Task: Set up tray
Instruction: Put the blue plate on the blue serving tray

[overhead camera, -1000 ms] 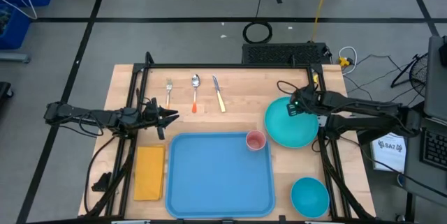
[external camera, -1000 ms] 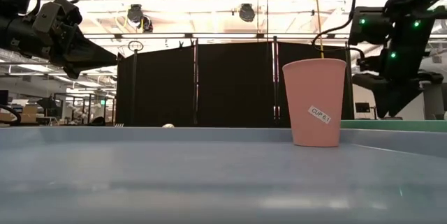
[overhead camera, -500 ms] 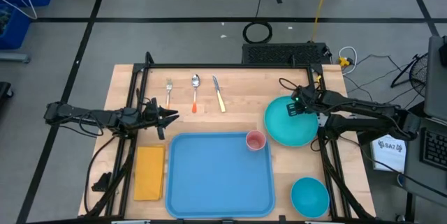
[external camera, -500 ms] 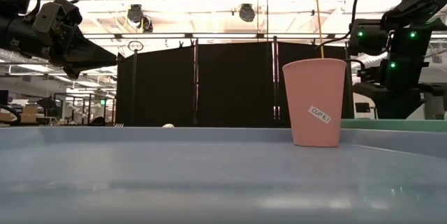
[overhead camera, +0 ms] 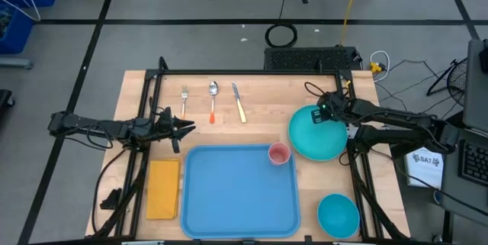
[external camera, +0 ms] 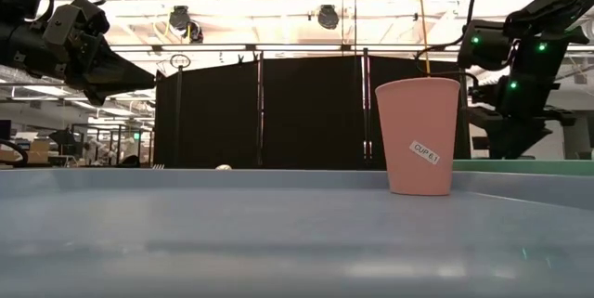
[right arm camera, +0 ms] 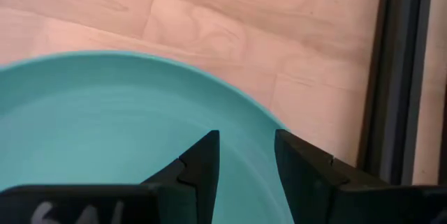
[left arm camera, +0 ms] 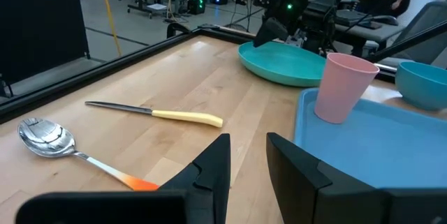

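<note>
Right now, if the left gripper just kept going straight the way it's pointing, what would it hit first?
The left gripper points across the table toward the right side. Nothing sits close ahead. Farther along that line are the pink cup on the tray and the teal plate; probably the cup, though depth is unclear.

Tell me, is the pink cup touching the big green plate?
Apart. The high view shows the cup standing in the tray's corner, with the tray's rim and a strip of wooden table between it and the plate.

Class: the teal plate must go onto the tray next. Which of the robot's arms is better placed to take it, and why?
The right. Its hand hangs open over the teal plate's far rim, while the left hand waits across the table near the cutlery, beyond the tray.
</note>
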### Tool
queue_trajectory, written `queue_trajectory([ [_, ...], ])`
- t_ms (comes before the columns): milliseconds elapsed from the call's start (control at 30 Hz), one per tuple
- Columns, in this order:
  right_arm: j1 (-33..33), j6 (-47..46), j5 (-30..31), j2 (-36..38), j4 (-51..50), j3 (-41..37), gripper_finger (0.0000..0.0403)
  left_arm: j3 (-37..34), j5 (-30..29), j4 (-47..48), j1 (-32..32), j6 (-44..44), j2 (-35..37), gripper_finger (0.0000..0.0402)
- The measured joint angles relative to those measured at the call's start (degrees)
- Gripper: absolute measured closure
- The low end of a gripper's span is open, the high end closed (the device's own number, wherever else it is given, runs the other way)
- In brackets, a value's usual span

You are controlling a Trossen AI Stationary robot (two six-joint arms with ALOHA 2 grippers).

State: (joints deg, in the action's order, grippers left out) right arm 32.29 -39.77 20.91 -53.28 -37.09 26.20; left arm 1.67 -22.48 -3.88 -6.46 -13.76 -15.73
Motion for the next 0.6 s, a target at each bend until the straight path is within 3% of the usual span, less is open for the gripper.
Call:
queue_trajectory([
  [433, 0.22, 3.23, 3.12, 0.02, -0.14, 2.36, 0.0275, 0.0, 0.02, 0.85, 0.0, -0.13, -0.02, 0.0304],
  [600, 2.49, 2.28, 3.3, 0.0, -6.66, 2.36, 0.0275, 0.0, 0.02, 0.84, 0.0, -0.15, -0.01, 0.0304],
])
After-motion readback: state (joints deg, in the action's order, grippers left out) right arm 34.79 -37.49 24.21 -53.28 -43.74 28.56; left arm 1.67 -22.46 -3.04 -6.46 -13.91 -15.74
